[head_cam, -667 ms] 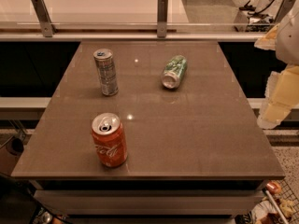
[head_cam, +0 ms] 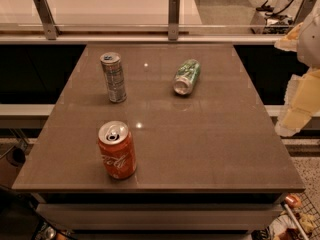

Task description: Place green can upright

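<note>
The green can point(head_cam: 187, 76) lies on its side at the back right of the brown table point(head_cam: 210, 144), its silver end turned toward the front left. My gripper point(head_cam: 296, 106) shows as pale shapes at the right edge of the camera view, beyond the table's right edge and well apart from the green can. It holds nothing that I can see.
A slim silver-grey can point(head_cam: 113, 77) stands upright at the back left. An orange-red Coca-Cola can point(head_cam: 116, 150) stands upright at the front left. A pale counter with two metal posts point(head_cam: 173, 17) runs behind the table. Clutter lies on the floor at the lower right.
</note>
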`<state>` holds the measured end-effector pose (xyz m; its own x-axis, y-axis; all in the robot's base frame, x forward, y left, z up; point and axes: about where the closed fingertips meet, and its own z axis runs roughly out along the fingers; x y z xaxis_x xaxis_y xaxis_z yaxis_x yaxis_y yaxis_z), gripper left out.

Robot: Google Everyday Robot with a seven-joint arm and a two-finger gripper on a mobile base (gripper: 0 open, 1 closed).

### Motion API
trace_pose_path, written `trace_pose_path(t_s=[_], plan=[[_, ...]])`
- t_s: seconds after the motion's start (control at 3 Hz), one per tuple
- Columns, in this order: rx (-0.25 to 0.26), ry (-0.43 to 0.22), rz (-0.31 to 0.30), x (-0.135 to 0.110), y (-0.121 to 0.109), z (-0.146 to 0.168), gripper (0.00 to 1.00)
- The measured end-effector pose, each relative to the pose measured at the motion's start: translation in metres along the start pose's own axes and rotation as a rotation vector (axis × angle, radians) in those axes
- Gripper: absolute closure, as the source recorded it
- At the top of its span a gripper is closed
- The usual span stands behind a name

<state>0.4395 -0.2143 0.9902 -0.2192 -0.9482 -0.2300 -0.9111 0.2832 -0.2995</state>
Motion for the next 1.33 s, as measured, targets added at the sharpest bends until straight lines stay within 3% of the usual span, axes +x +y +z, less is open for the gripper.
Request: trace_pose_path(t_s=[0.33, 0.67, 1.33], plan=[[0.03, -0.032, 0.051, -0.006, -0.007, -0.004, 0.0], [0.022, -0.095, 0.16, -0.02, -0.015, -0.003, 0.0], [0.029, -0.191, 0.445, -0.058, -0.037, 0.014, 0.0]])
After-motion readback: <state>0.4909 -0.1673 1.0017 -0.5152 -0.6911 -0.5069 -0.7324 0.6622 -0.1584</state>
